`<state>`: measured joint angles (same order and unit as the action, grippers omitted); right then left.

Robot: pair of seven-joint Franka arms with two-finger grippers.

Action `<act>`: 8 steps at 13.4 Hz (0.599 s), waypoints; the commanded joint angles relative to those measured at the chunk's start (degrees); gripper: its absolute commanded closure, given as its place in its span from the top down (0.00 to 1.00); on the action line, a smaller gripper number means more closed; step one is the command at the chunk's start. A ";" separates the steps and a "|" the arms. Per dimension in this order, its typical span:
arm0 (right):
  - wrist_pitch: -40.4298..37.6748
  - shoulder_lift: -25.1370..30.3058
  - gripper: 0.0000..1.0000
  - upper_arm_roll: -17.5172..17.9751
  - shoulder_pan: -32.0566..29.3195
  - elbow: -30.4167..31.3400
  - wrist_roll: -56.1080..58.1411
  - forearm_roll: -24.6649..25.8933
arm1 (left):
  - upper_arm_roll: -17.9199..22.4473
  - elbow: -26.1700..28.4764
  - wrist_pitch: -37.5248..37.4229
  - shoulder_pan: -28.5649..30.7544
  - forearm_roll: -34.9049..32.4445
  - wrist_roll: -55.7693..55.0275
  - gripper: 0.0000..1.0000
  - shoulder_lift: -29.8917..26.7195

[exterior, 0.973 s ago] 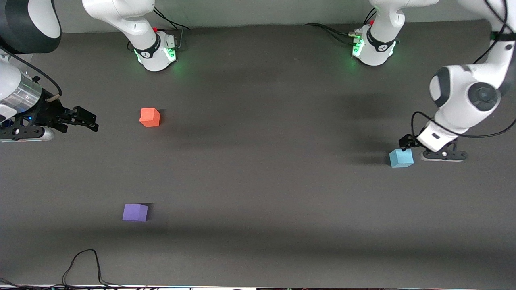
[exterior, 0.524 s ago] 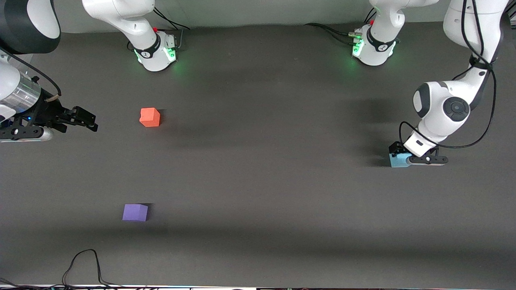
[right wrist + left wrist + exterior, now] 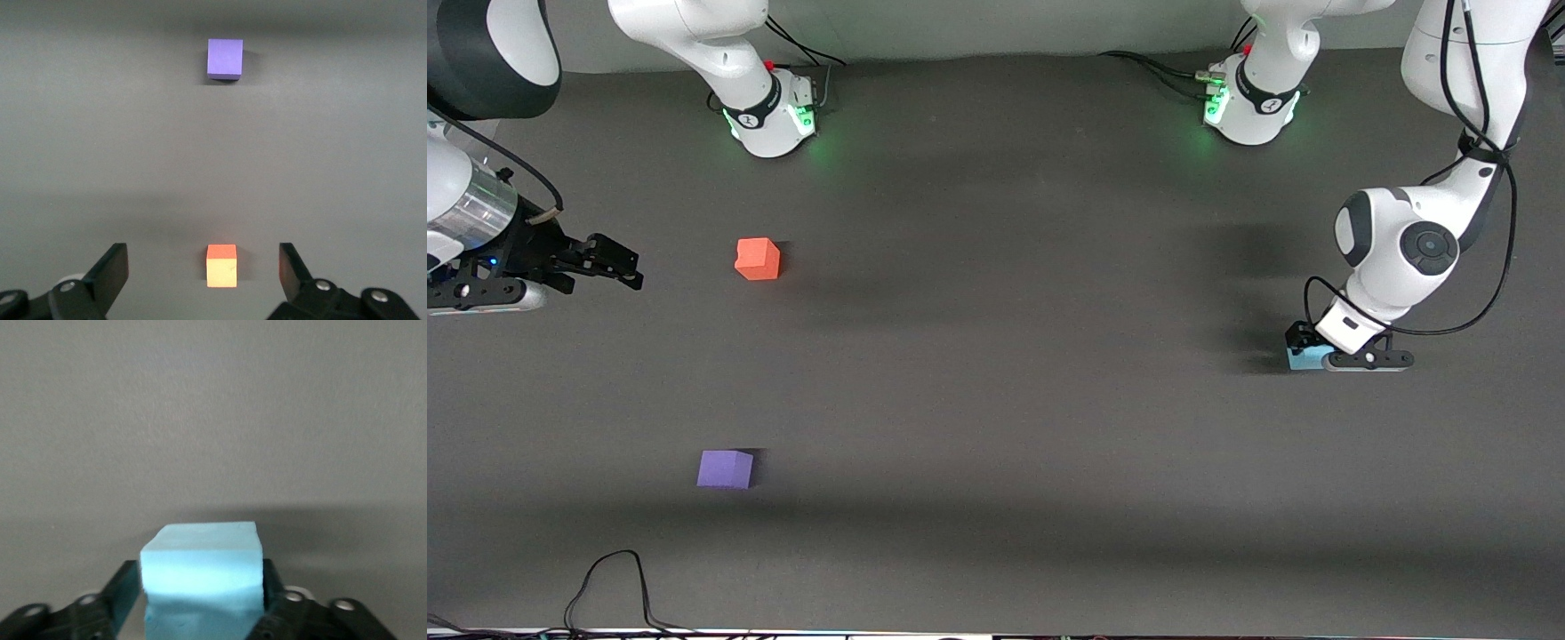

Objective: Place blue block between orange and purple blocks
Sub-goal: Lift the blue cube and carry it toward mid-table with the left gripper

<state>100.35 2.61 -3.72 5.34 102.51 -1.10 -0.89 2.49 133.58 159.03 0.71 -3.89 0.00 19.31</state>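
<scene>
The blue block (image 3: 1303, 358) sits on the counter (image 3: 996, 400) near the left arm's edge. The left pincer (image 3: 1316, 348) has sunk lower since a moment ago, its fingers (image 3: 123, 597) now flanking the block. The right pincer (image 3: 618, 267) waits, spread wide, by the opposite edge.

You see a blue block (image 3: 200, 570) with a matt, foam-like face, faintly ridged. The orange block (image 3: 758, 259) and purple block (image 3: 725, 468) look equally matt. The table (image 3: 996, 400) has a dull dark cloth-like cover. Arm shells are glossy white plastic; the right gripper (image 3: 203, 270) has matt black fingers.
</scene>
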 commanded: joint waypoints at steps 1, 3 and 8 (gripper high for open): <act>0.11 -0.33 1.00 -0.23 0.11 -0.64 1.37 0.53 | -0.11 -2.88 -3.01 -0.45 -0.06 -2.28 0.69 1.26; 0.11 -0.33 1.00 -0.23 0.11 -0.64 1.37 0.53 | -0.20 -2.80 -3.29 -0.36 -0.06 -2.37 0.54 1.43; 0.11 -0.33 1.00 -0.32 0.02 -0.64 1.37 0.53 | -0.20 -9.35 -14.12 -0.27 -0.06 -2.28 0.48 -0.49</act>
<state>100.35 2.60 -3.81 5.34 102.51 -1.05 -0.89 2.30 129.78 153.45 0.65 -3.84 -1.27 19.82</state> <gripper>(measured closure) 0.000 0.436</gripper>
